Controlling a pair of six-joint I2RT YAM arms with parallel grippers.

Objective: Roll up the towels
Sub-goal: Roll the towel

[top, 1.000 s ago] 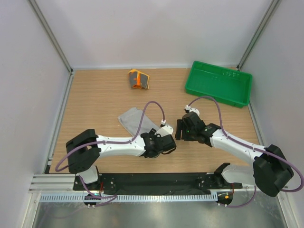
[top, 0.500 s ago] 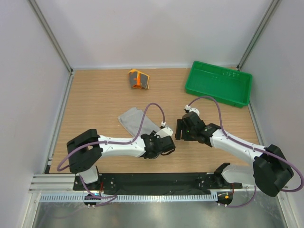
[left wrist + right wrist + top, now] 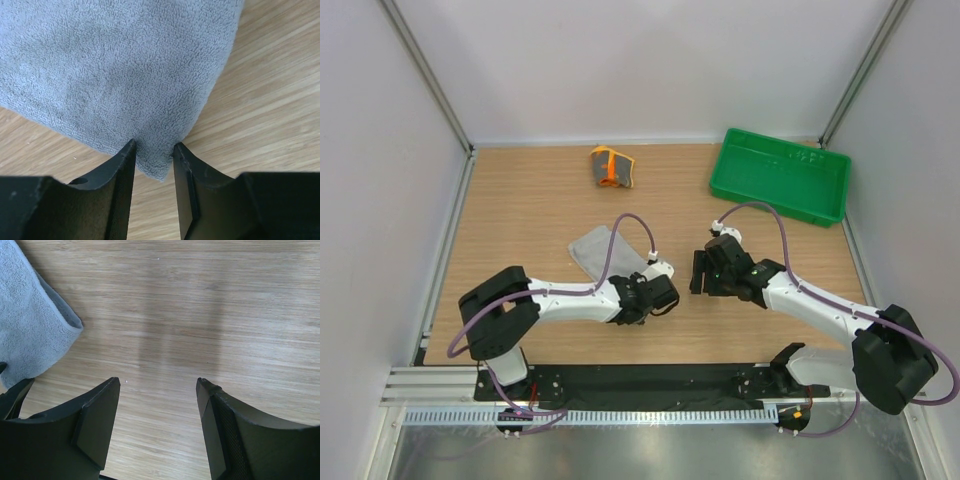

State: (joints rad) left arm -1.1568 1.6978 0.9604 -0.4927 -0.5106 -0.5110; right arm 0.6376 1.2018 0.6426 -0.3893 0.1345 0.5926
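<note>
Grey looped-terry towel (image 3: 130,70), rounded corner

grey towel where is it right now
The grey towel lies left of centre on the table in the top view, its near corner inside the left tool.

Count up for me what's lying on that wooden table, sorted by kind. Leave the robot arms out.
Towels: 2, a grey towel and an orange and yellow patterned towel
Trays: 1, a green tray
Total: 3
</note>
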